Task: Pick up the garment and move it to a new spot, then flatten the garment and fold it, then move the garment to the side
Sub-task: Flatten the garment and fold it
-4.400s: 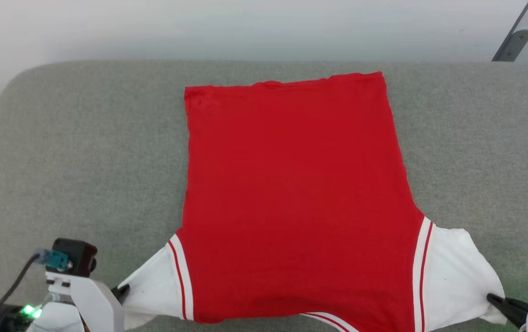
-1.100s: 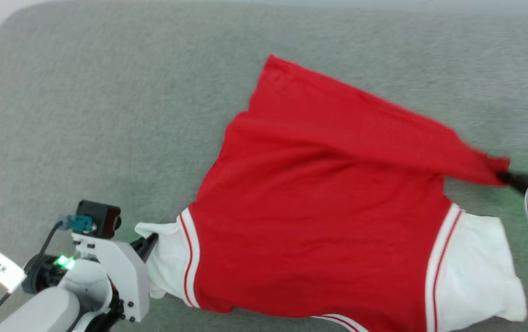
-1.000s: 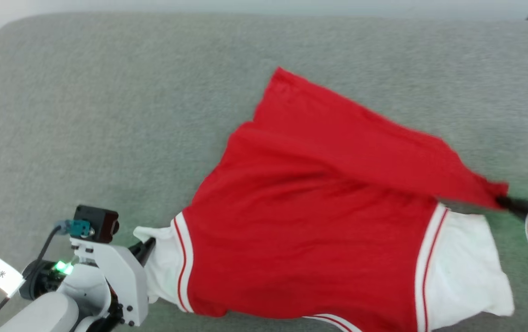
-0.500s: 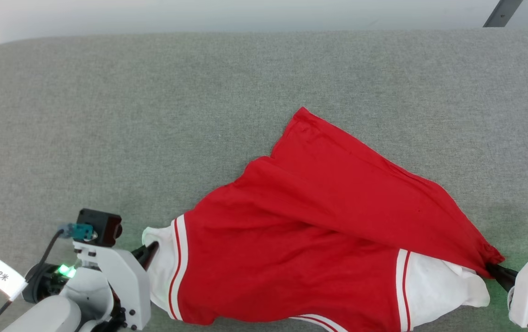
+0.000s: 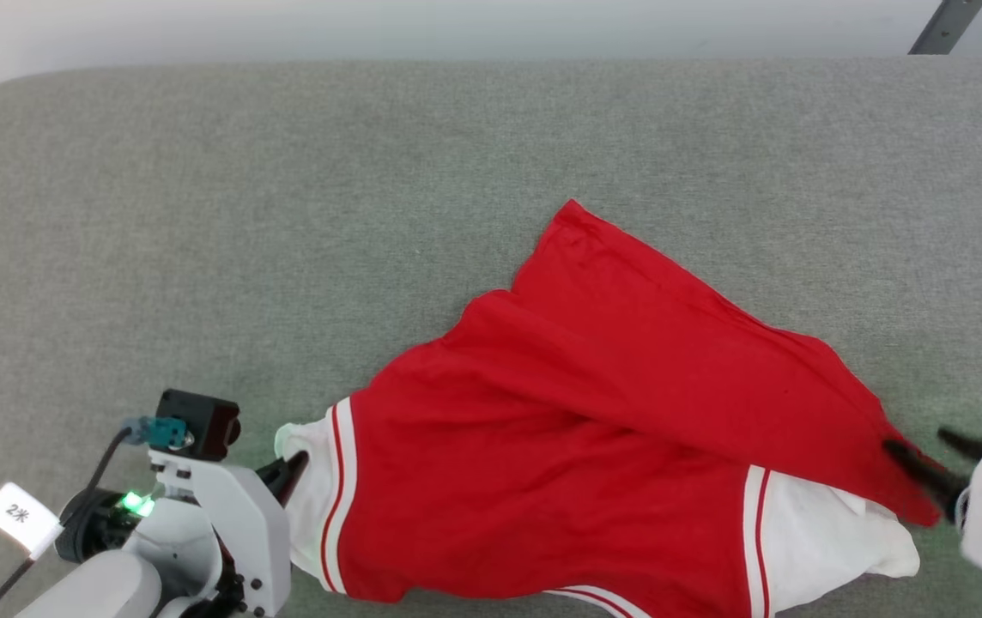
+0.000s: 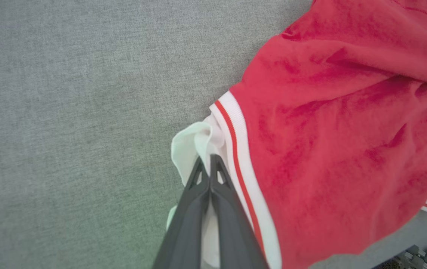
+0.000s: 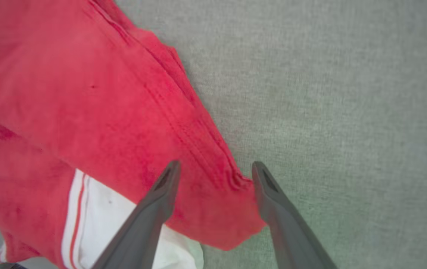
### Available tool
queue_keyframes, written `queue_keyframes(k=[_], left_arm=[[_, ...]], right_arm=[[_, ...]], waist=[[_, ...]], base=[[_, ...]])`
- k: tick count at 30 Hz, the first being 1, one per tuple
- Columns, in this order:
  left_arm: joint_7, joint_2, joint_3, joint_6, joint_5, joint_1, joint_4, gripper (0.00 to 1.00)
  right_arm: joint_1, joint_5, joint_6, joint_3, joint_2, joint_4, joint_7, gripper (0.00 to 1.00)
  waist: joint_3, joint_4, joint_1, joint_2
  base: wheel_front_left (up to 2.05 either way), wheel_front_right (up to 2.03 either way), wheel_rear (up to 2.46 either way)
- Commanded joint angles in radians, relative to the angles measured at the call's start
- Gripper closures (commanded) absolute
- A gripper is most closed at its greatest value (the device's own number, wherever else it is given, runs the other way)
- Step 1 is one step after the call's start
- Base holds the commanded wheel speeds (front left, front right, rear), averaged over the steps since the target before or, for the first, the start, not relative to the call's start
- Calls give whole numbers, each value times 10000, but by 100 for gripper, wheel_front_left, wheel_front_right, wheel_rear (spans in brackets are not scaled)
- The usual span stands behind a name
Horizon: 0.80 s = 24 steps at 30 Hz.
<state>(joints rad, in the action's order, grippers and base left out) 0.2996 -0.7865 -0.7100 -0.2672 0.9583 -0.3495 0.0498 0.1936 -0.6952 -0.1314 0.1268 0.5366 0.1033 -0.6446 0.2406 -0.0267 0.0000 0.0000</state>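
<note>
- While our left gripper (image 5: pixel 289 474) sits at the lower left of the head view, its 2 dark fingers are pressed together on the edge of the garment (image 5: pixel 594 429), pinching the white left sleeve (image 5: pixel 306 506).
- From the left wrist view we see that sleeve's cloth bunched up around the closed tips, with the red body spreading away beside them.
- On that arm we can make out a white tag (image 5: pixel 17 515), a green light (image 5: pixel 135 502) and the black wrist camera (image 5: pixel 199 425).
- The garment lies on the grey padded surface (image 5: pixel 242 215), right of centre and toward the near edge. Its red body is spread out but rumpled, and a red-and-white striped trim band (image 5: pixel 341 498) runs where the left sleeve joins.
- Its hem is folded on a diagonal: 1 corner (image 5: pixel 572 210) points away from us, while the other hem corner (image 5: pixel 916 508) lies low on the right, over the white right sleeve (image 5: pixel 826 536).
- Our right gripper (image 5: pixel 929 451) shows at the right edge with its jaws wide apart and holding nothing.
- In the right wrist view, 1 finger stands over the red cloth and the other over the grey surface just beside the hem corner, so the corner sits between them. We cannot tell whether either finger touches the fabric.
- A dark slanted strut (image 5: pixel 946 26) crosses the top right corner, beyond the padded surface.
</note>
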Motion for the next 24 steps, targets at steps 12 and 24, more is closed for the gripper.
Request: queue_keyframes(k=[12, 24], left_arm=[[-18, 548, -309, 222, -271, -516, -29, 100], [-166, 1423, -664, 739, -485, -1287, -622, 100]], right_arm=[[2781, 1042, 16, 1127, -182, -1025, 745, 0], [6761, 598, 16, 4827, -462, 2621, 1643, 0]], waist=[[392, 988, 0, 0], [1006, 2156, 0, 0]], base=[[0, 0, 0], [0, 0, 0]])
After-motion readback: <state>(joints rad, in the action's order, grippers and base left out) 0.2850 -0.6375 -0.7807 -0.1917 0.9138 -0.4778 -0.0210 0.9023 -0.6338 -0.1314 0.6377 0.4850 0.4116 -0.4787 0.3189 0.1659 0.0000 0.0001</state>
